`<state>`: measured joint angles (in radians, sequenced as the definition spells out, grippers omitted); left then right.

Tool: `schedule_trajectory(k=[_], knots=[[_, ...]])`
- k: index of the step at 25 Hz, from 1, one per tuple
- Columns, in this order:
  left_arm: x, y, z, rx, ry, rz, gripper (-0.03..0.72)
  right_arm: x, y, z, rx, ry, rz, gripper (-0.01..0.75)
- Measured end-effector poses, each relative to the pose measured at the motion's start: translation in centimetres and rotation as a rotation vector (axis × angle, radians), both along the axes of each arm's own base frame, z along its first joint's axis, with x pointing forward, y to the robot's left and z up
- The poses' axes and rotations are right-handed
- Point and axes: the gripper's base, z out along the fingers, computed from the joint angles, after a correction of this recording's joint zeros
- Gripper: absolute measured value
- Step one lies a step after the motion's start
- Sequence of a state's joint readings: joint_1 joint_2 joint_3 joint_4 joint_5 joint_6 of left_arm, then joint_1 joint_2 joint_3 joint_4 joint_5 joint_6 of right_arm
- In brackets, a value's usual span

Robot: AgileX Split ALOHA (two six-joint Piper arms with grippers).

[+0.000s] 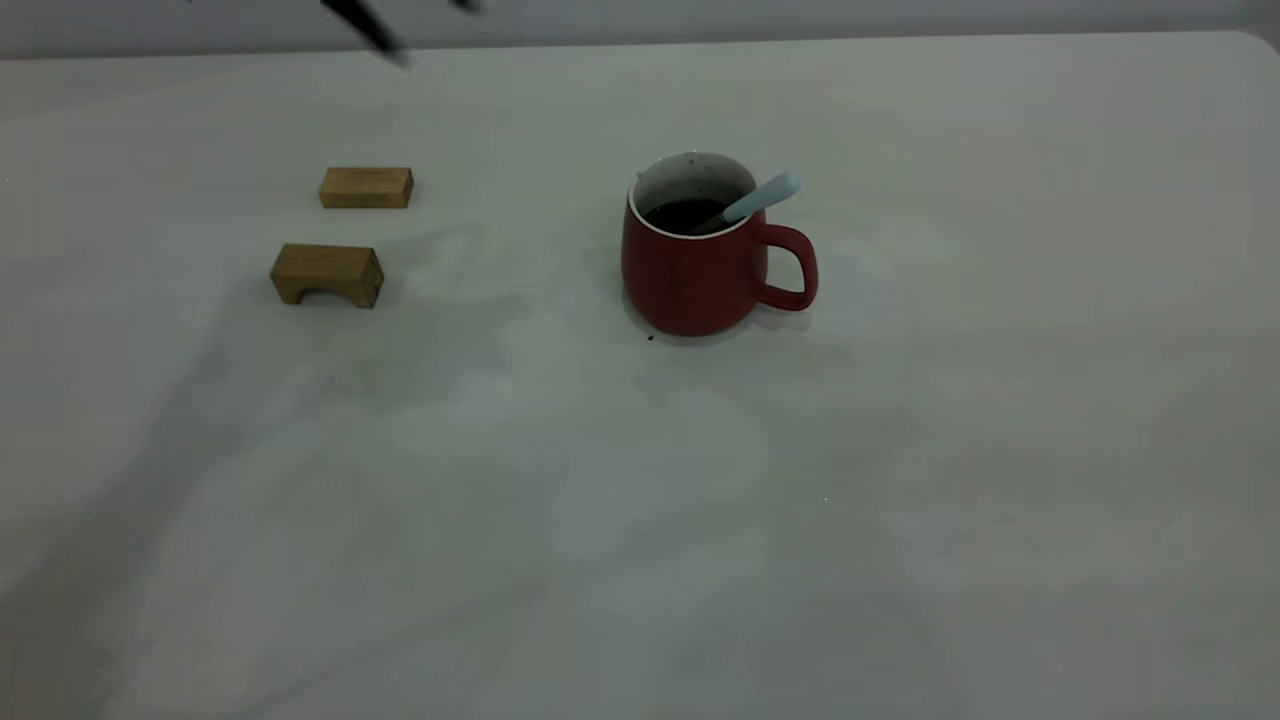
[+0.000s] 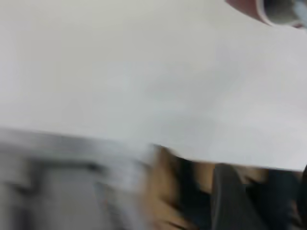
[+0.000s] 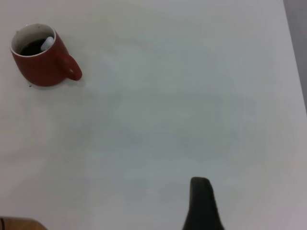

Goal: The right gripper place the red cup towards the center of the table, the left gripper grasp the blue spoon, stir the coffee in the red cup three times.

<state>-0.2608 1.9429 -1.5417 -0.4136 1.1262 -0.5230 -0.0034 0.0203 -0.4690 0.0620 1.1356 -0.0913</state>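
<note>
Red cup [image 1: 700, 270], ceramic, upright near the centre of the table [image 1: 900, 500], handle toward the exterior view's right; contains dark coffee [image 1: 683, 214] and the blue spoon [image 1: 760, 199], whose pale handle leans over the rim above the cup's handle. Two tan wooden blocks [image 1: 345, 232] lie apart to the cup's left. Left gripper [image 1: 400, 25]: blurred dark fingers at the far edge, holding nothing, partly open; right gripper [image 3: 201, 203]: one finger visible, well clear of the cup, open.

Dim, soft shadows on the table [image 1: 640, 520]; left wrist view motion-blurred.
</note>
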Motion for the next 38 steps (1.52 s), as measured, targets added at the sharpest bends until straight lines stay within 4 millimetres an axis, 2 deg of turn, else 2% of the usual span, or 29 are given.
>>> schedule_trajectory(k=[5, 10, 13, 18, 22, 26, 29, 33, 38], knots=[[-2.7, 3.8, 7.1, 0.288, -0.269, -0.161, 0.411, 0.0, 0.0, 0.0, 0.000, 0.000, 0.000, 0.591], [-6.0, 6.4, 13.0, 0.451, -0.482, -0.213, 0.411, 0.0, 0.0, 0.0, 0.000, 0.000, 0.000, 0.591], [-9.1, 7.5, 15.6, 0.479, -0.577, -0.238, 0.411, 0.0, 0.0, 0.0, 0.000, 0.000, 0.000, 0.591], [-15.8, 9.4, 17.3, 0.490, -0.676, -0.266, 0.411, 0.0, 0.0, 0.0, 0.000, 0.000, 0.000, 0.591], [-21.8, 11.1, 16.4, 0.491, -0.729, -0.248, 0.411, 0.0, 0.0, 0.0, 0.000, 0.000, 0.000, 0.591], [-26.9, 13.4, 13.5, 0.519, -0.723, -0.139, 0.411, 0.0, 0.0, 0.0, 0.000, 0.000, 0.000, 0.591], [-29.6, 14.4, 11.0, 0.552, -0.702, -0.058, 0.411, 0.0, 0.0, 0.0, 0.000, 0.000, 0.000, 0.591], [-32.3, 14.6, 8.1, 0.562, -0.705, -0.004, 0.411, 0.0, 0.0, 0.0, 0.000, 0.000, 0.000, 0.591], [-34.6, 14.4, 4.8, 0.559, -0.745, -0.062, 0.411, 0.0, 0.0, 0.0, 0.000, 0.000, 0.000, 0.591]])
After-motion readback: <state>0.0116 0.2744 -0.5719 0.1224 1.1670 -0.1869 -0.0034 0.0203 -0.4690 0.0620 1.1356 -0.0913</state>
